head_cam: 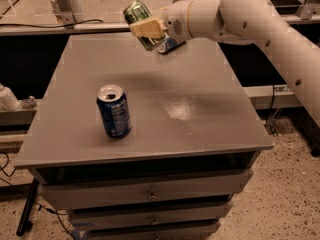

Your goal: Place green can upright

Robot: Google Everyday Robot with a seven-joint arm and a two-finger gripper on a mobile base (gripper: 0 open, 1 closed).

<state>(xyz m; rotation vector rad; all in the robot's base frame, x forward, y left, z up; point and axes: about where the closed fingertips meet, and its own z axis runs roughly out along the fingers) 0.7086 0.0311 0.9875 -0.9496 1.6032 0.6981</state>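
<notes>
The green can is held in the air over the far part of the grey table, tilted with its silver end pointing up and left. My gripper is shut on the green can, its cream fingers clamped across the can's body. The white arm reaches in from the upper right.
A dark blue soda can stands upright on the table's front left. A slim blue-and-silver can lies on its side at the far edge, mostly hidden behind my gripper. Drawers sit below the tabletop. A rail and cables run behind the table.
</notes>
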